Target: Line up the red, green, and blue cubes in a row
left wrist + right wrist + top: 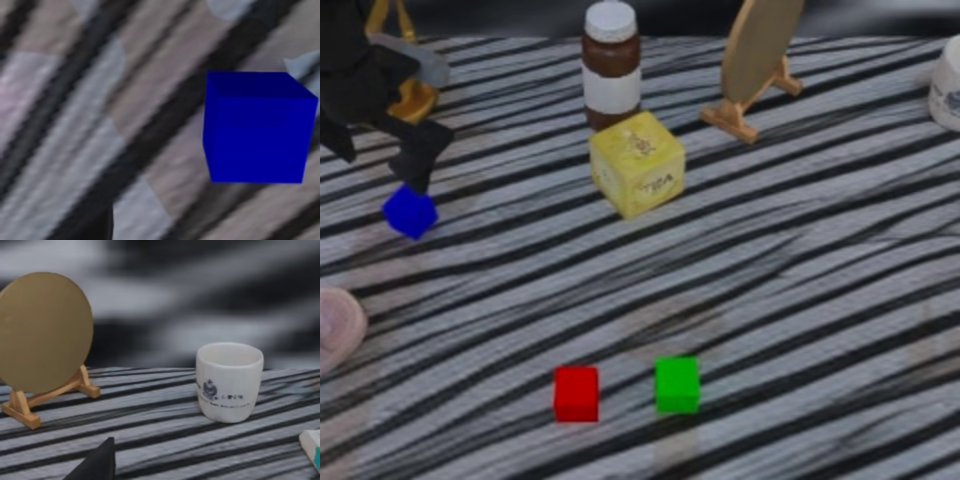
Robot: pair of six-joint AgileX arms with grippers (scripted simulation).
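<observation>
The blue cube (410, 212) rests on the striped table at the far left, turned at an angle. My left gripper (417, 172) hovers just behind and above it, open and holding nothing. In the left wrist view the blue cube (257, 127) fills one side, and only one dark fingertip (102, 227) shows, well apart from it. Side by side near the front edge are the red cube (576, 393) and, to its right, the green cube (677, 385), with a small gap between them. My right gripper (142, 472) is out of the top view, parked facing the back right of the table.
A yellow printed box (637, 165) stands mid-table with a brown jar (611, 65) behind it. A gold disc on a wooden stand (757, 60) is at the back right, and a white cup (948, 85) at the right edge. A pinkish object (335, 325) lies at the left edge.
</observation>
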